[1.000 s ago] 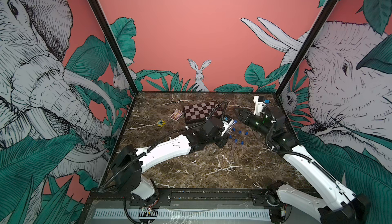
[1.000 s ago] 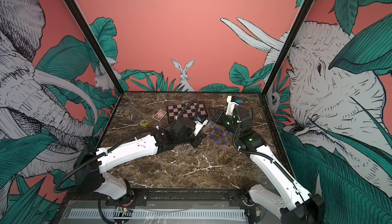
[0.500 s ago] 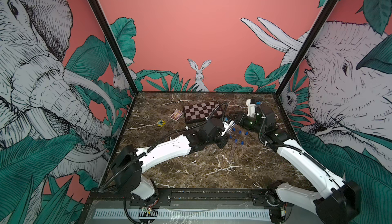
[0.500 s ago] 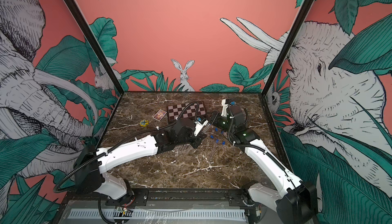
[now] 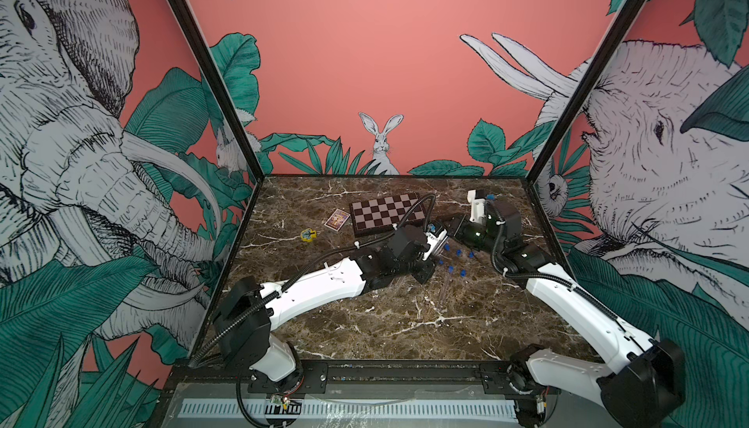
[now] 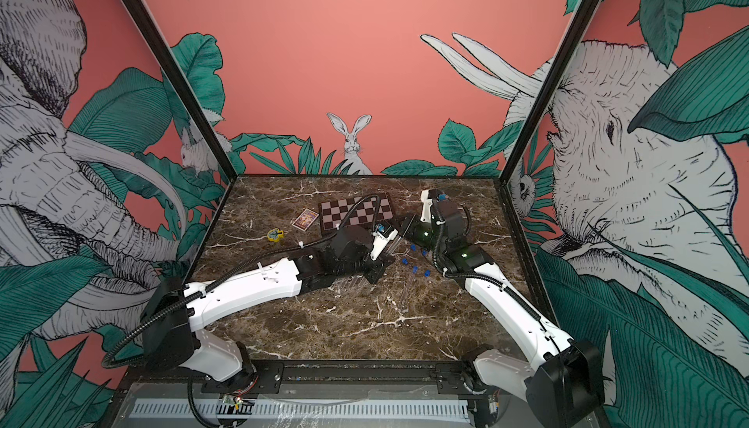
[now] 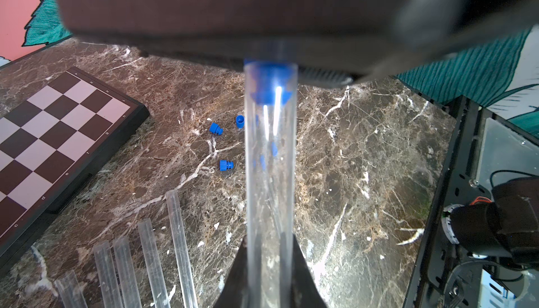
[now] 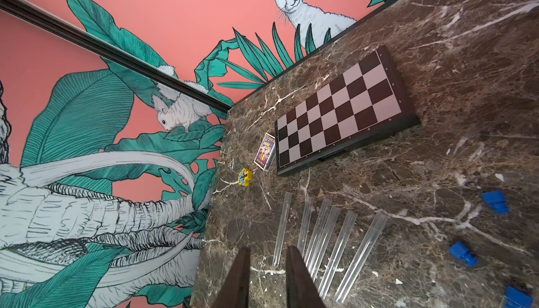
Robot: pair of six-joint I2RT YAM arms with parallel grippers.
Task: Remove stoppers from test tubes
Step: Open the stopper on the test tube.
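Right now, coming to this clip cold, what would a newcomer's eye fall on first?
The clear test tube pinched in the left gripper's fingers, with a blue stopper plugging its far end, fills the left wrist view. On the marble table, open tubes lie side by side near scattered loose stoppers. A chessboard sits toward the back wall.
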